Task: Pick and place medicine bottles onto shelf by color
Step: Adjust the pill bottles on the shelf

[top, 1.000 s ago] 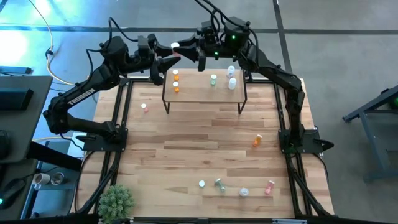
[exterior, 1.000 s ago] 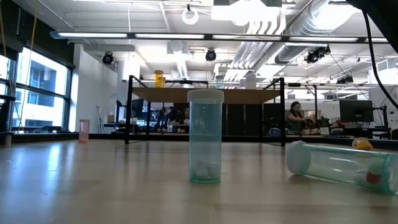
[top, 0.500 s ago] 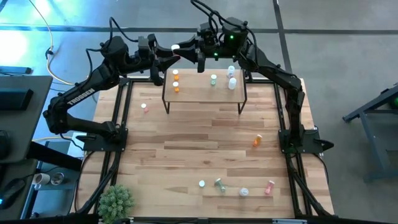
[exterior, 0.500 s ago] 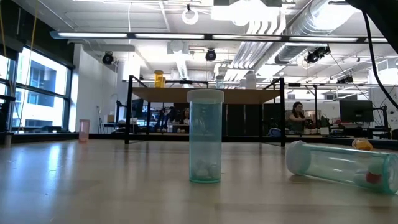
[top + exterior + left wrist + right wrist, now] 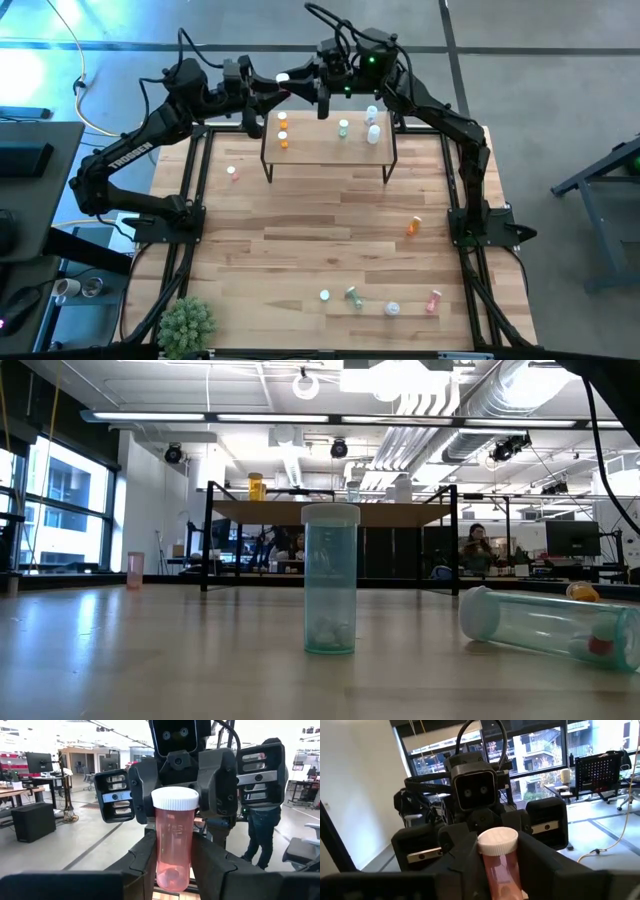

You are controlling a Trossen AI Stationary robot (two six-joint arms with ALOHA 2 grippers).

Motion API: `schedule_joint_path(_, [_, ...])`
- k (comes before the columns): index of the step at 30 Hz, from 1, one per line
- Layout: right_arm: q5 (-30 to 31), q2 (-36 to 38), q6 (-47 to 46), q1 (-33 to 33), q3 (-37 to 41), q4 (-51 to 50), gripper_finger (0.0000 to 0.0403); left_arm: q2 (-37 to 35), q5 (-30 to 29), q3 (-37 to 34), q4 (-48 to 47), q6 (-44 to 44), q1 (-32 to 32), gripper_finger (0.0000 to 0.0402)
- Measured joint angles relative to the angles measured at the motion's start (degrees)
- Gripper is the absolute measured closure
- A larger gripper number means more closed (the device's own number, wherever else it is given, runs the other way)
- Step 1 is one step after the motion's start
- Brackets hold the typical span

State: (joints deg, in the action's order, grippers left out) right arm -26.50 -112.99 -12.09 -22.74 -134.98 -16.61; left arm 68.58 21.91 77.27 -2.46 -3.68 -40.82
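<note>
Barely anything has changed from a second ago, except the left claw (image 5: 172, 870) has closed up on the pink bottle (image 5: 174, 845). It's now pinching it upright, white cap on top. That's happening in the air past the far edge of the surface (image 5: 330, 220), behind the shelf (image 5: 330, 152). The right claw (image 5: 497, 870) faces it nose to nose with the same bottle in its grasp zone. I honestly can't tell whether it's gripping or letting go.

On the shelf:
- two orange bottles (image 5: 283, 130) stand at the left end
- a green bottle (image 5: 343, 127) stands around the middle
- two clear bottles (image 5: 373, 124) stand toward the right

Loose on the surface, and none of them have budged:
- a small pink one (image 5: 232, 172) sits near the left edge
- an orange one (image 5: 413, 226) lies toward the right
- near the front edge there's a row: a green one (image 5: 325, 295), a tipped green one (image 5: 353, 294), a clear one (image 5: 392, 309) and a pink one (image 5: 433, 300)

A potted plant (image 5: 187, 322) sits at the front left corner. A person (image 5: 262, 820) stands in the room behind the right arm.
</note>
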Motion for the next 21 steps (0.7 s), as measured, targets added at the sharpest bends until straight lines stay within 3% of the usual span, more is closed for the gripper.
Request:
schedule_joint_path(9, [-0.4,0.0,2.1,-0.5,0.0,-2.9,0.0209,0.1,-2.0,0.0,-1.7,0.9,0.0,0.0307])
schedule_joint_path(21, [-0.6,0.0,4.5,-4.0,0.0,-11.4,0.0201,0.0,-8.6,-0.1,-5.5,5.6,0.0,0.0307])
